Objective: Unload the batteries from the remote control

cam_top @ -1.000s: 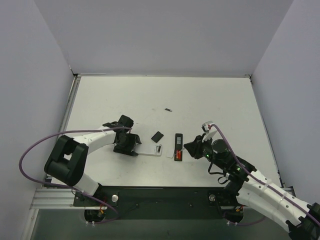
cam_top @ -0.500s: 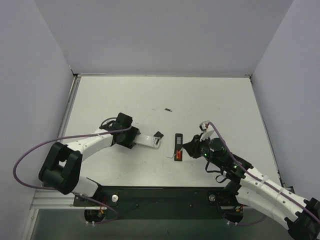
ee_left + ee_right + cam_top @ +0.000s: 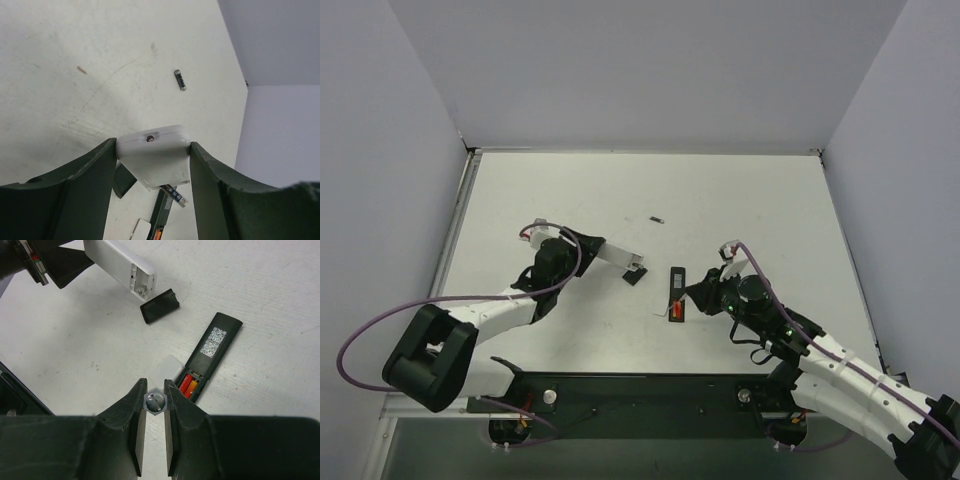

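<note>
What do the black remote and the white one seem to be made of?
The black remote control is probably matte plastic, evenly dark without glare. The white remote is likely smooth moulded plastic, with a faint sheen and rounded edges.

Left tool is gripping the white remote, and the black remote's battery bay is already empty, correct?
No: the bay is not empty. The right wrist view shows red batteries lying in the black remote's open recess. The left tool does grip the white remote.
</note>
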Robot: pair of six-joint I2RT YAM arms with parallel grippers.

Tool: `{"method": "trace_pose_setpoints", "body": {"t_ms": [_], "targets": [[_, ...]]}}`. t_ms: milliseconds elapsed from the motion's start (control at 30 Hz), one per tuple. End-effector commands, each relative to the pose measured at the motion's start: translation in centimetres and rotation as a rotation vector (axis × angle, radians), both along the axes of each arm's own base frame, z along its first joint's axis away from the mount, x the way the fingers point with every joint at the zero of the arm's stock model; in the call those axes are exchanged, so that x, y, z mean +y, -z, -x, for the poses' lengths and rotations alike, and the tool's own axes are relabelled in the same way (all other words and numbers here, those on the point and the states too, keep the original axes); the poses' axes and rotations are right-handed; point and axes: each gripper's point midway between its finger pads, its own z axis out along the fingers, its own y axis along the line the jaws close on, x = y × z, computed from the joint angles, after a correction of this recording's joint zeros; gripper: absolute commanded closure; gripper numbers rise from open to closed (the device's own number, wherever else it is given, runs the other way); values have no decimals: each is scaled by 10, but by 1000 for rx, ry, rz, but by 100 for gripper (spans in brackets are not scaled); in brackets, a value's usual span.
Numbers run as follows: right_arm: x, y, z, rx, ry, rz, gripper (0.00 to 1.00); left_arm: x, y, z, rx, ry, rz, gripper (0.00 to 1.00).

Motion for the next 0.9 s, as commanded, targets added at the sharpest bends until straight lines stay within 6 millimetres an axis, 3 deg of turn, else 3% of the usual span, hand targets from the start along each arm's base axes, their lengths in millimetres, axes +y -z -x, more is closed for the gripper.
{"method": "trace_pose_setpoints", "body": {"t_ms": [0,133,233,300,333,400,433,467,533,567,633,700,867], "targets": [[2,-7,-3,-31,9,-48,100,-13,-62,-15,-380,79,95,100],[-1,-3,2,-13,1,-36,100,-20,-57,-14,-434,145,80,100],[-5,-2,3,-17,8,-24,100,-25,-66,-15,-485,178,77,100],[-6,-3,3,-14,7,-14,100,-25,-59,-16,-444,175,59,100],[-5,-3,3,-10,6,-9,100,-26,-68,-19,-456,174,57,100],[-4,-4,2,-8,3,-11,100,-24,-53,-21,-368,174,1,100],[-4,-2,2,-2,4,-9,100,-24,-70,-27,-383,171,-18,100],[-4,-2,2,-3,8,-10,100,-18,-51,-24,-287,164,-74,100],[-5,1,1,6,20,-9,100,-12,-59,-22,-243,152,-122,100],[-5,1,0,9,24,-11,100,-2,-51,-19,-148,129,-180,100],[-6,3,0,13,37,-17,100,10,-55,-11,-82,109,-242,100],[-8,5,0,21,47,-18,100,34,-45,7,79,70,-345,100],[-11,4,-1,41,65,5,100,56,-18,51,283,174,-418,100]]}}
